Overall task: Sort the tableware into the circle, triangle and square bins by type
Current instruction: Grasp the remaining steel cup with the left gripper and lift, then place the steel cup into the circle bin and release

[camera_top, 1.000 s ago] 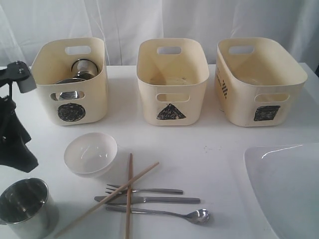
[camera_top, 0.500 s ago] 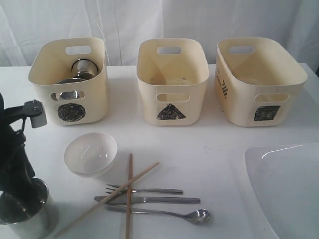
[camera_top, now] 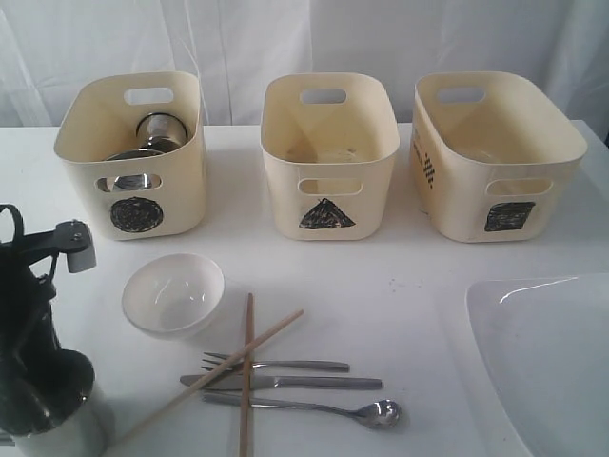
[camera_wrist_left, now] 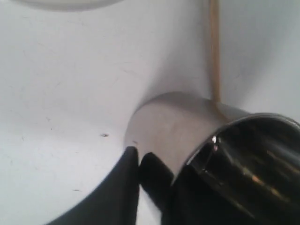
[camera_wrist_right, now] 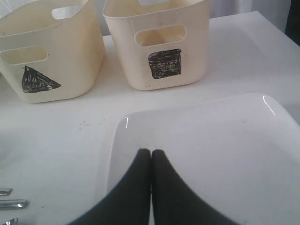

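A shiny steel cup (camera_top: pixel 67 428) stands at the table's front left. My left gripper (camera_top: pixel 38 381) reaches down into it. In the left wrist view, one finger (camera_wrist_left: pixel 129 161) presses the outside of the cup (camera_wrist_left: pixel 173 126) and the other sits inside, so the left gripper (camera_wrist_left: pixel 159 164) is closing on the cup's wall. The small white bowl (camera_top: pixel 173 293), crossed chopsticks (camera_top: pixel 247 371), fork (camera_top: pixel 285 364), knife (camera_top: pixel 304 382) and spoon (camera_top: pixel 324 407) lie mid-table. My right gripper (camera_wrist_right: pixel 151 152) hangs shut over the large white plate (camera_wrist_right: pixel 211 140), holding nothing.
Circle bin (camera_top: pixel 181 181), triangle bin (camera_top: pixel 328 205) and square bin (camera_top: pixel 457 190) stand in a row at the back. Steel ware (camera_top: pixel 157 131) lies in the circle bin. The plate (camera_top: pixel 542 362) fills the front right corner. A chopstick (camera_wrist_left: pixel 214 47) ends beside the cup.
My left gripper came down from above the table into the steel cup and is closing from wide open onto its wall. The right gripper stayed shut.
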### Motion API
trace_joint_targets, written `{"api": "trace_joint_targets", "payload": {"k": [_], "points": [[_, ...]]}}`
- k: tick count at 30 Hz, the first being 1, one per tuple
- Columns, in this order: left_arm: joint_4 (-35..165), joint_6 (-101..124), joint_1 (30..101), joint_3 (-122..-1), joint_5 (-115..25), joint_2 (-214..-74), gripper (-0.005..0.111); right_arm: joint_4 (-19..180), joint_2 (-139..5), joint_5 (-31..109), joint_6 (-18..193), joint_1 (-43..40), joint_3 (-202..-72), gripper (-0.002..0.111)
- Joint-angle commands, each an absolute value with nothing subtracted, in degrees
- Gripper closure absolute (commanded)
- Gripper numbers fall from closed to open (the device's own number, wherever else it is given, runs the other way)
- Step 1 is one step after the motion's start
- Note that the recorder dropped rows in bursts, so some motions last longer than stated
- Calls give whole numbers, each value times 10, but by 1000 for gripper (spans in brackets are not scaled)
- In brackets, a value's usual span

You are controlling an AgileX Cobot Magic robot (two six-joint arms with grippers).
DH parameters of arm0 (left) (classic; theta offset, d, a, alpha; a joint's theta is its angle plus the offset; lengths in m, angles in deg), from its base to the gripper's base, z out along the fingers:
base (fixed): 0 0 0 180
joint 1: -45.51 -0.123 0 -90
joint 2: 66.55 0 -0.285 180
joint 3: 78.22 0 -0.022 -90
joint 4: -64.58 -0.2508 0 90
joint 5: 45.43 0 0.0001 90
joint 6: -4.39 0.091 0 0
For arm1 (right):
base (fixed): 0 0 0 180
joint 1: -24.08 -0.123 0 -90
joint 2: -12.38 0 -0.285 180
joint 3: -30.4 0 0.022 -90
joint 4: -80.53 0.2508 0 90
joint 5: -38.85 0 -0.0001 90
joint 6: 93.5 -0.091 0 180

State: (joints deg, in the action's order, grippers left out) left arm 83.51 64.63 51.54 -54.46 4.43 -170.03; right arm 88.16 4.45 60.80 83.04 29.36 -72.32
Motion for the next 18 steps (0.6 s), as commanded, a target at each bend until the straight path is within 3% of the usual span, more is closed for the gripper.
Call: {"api": "trace_joint_targets", "payload": {"k": [1, 10, 13, 18], "points": [[834, 621, 515, -542, 68, -1692, 106, 880, 46, 601, 829, 292, -724, 108], [754, 522, 515, -614, 56, -1578, 107, 880, 46, 601, 829, 292, -724, 108], [710, 499, 515, -651, -37, -1532, 107, 880, 46, 601, 829, 292, -724, 108], [821, 464, 515, -661, -360, -1534, 107, 880, 46, 601, 829, 292, -724, 108]]}}
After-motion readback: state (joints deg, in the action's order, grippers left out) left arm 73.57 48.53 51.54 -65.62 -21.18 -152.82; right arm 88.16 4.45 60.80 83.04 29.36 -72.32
